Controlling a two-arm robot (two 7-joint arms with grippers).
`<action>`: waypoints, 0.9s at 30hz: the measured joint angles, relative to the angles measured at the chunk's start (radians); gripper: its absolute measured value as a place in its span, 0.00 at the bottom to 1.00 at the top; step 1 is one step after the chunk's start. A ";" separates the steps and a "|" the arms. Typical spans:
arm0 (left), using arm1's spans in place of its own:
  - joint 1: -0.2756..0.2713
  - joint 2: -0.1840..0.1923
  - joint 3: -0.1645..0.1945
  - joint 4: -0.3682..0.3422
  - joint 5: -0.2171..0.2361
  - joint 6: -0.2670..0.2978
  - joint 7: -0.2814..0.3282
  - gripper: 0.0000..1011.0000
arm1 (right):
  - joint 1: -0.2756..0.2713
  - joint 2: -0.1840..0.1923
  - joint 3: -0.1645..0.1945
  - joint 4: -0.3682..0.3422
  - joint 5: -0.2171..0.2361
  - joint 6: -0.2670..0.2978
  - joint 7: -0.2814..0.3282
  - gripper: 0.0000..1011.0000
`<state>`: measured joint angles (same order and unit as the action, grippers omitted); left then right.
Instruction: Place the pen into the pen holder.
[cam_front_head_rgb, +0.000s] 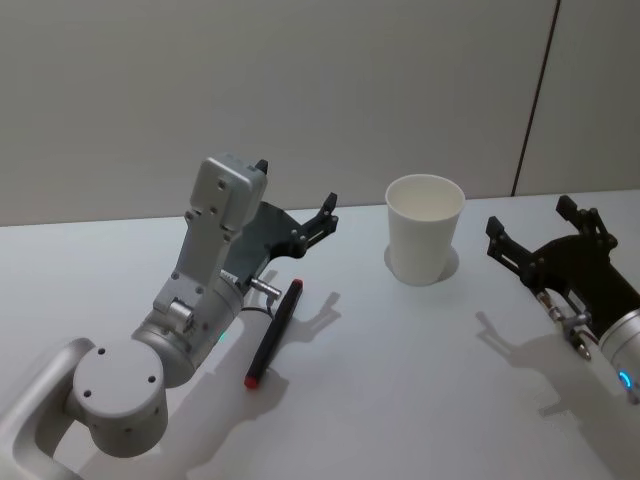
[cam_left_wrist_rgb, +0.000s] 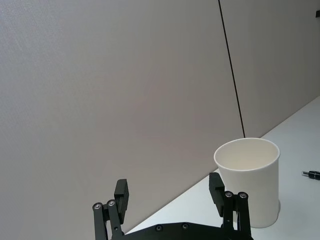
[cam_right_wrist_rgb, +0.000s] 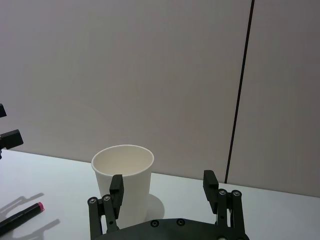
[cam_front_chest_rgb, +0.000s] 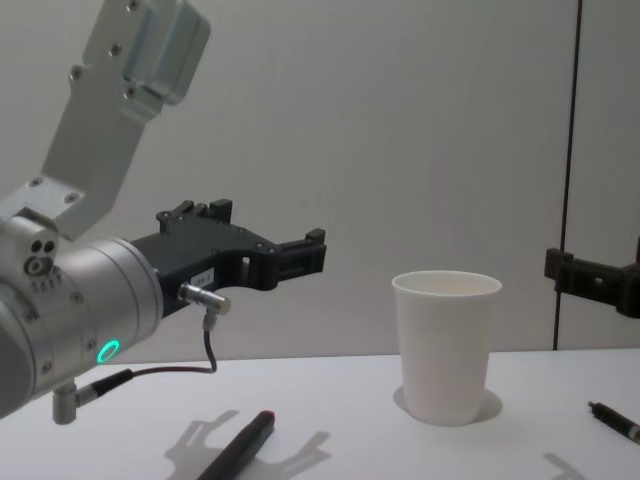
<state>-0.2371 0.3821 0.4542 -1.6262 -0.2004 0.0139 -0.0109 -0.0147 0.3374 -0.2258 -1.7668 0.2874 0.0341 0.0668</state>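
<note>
The pen (cam_front_head_rgb: 274, 333) is black with a red end and lies flat on the white table, also seen as the pen (cam_front_chest_rgb: 238, 452) and the pen (cam_right_wrist_rgb: 21, 216). My left gripper (cam_front_head_rgb: 297, 186) hovers open and empty above the pen's far end, raised off the table and pointing toward the cup; it shows again as the left gripper (cam_left_wrist_rgb: 169, 192) and the left gripper (cam_front_chest_rgb: 300, 257). The pen holder (cam_front_head_rgb: 424, 228), a white paper cup, stands upright and empty to the pen's right. My right gripper (cam_front_head_rgb: 530, 217) is open and empty to the cup's right, level with it.
The white table (cam_front_head_rgb: 400, 380) runs back to a plain grey wall with a dark vertical seam (cam_front_head_rgb: 537, 90). A cable with a metal plug (cam_front_chest_rgb: 203, 300) hangs under the left wrist. Open table lies between pen and cup.
</note>
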 joint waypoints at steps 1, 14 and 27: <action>0.000 0.000 0.000 0.000 0.000 0.000 0.000 0.99 | 0.000 0.000 0.000 0.000 0.000 0.000 0.000 0.99; 0.000 0.000 0.000 0.000 0.000 0.000 0.000 0.99 | 0.000 0.000 0.000 0.000 0.000 0.000 0.000 0.99; 0.000 0.000 0.000 0.000 0.000 0.000 0.000 0.99 | 0.000 0.000 0.000 0.000 0.000 0.000 0.000 0.99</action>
<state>-0.2371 0.3821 0.4542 -1.6262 -0.2004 0.0139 -0.0109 -0.0146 0.3374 -0.2259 -1.7668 0.2873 0.0341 0.0667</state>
